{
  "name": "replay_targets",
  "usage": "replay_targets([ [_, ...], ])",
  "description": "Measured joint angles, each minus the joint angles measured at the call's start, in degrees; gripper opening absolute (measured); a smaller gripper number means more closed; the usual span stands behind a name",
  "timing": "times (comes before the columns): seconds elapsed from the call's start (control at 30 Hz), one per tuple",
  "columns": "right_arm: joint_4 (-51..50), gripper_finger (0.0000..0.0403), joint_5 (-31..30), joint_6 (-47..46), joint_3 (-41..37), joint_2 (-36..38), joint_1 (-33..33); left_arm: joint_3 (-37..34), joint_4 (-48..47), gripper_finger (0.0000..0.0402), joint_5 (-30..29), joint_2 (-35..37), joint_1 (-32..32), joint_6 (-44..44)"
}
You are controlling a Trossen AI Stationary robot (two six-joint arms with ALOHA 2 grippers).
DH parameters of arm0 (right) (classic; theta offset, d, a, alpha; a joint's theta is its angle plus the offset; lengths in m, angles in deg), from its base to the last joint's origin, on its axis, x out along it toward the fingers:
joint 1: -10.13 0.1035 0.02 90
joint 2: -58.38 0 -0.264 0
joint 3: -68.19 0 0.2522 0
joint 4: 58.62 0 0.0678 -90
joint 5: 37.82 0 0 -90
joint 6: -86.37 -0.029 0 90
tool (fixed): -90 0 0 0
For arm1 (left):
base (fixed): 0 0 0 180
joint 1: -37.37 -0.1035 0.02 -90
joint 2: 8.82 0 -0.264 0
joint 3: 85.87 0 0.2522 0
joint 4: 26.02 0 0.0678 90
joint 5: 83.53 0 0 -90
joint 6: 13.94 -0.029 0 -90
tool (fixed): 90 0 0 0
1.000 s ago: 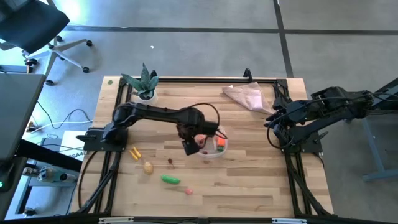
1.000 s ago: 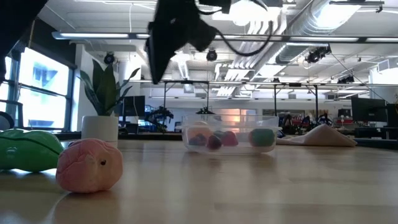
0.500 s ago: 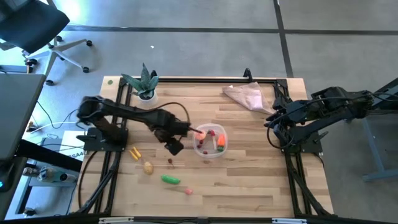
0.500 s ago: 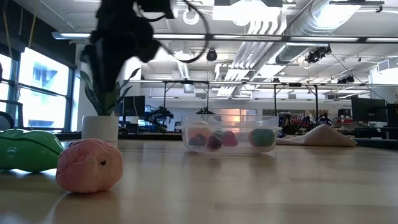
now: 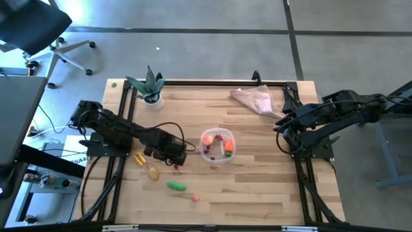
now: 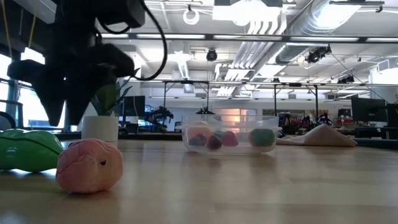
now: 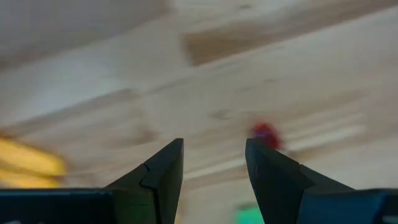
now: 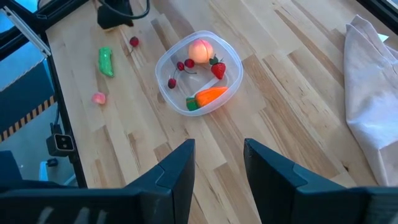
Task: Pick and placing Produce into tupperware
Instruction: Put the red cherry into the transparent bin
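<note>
The clear round tupperware (image 5: 217,146) stands mid-table and holds a peach-coloured piece, a strawberry, an orange carrot (image 8: 211,95) and small red bits. Loose produce lies on the wood to its left: a yellow piece (image 5: 138,158), a beige potato (image 5: 153,173), a dark-red bit (image 5: 176,167), a green pod (image 5: 176,186) and a pink piece (image 5: 195,198). My left gripper (image 5: 171,156) hangs low over the table, pointing down, just on the far side of the dark-red bit (image 7: 264,132). It is open, with nothing between its fingers. My right gripper (image 8: 219,142) waits open, raised at the table's right edge.
A potted green plant (image 5: 150,87) stands at the far left. A pinkish cloth (image 5: 254,100) lies at the far right. A black frame (image 5: 206,82) runs along the table's edges. Bare wood lies between the tupperware and the right arm.
My left gripper has swung from above the tupperware toward the table's left edge. It has come down and rolled about its own pointing line. It now hangs low near the dark-red bit. Its finger gap looks unchanged. The produce and the tupperware have kept their places.
</note>
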Motion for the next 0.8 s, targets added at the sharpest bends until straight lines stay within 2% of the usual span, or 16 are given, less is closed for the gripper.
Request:
replay_targets([
  [0.2,-0.01,0.0130,-0.01,0.02,-0.01,0.00,0.00,0.02,10.18,0.0163,-0.53,0.06,0.62,2.60],
  [0.63,0.00,0.0130,-0.02,0.01,-0.01,0.00,0.00,0.02,11.39,0.0163,-2.45,0.06,0.99,22.04],
  [0.8,0.00,0.0130,-0.02,0.00,-0.02,0.00,0.00,0.02,11.04,0.0163,0.12,0.06,1.41,26.63],
])
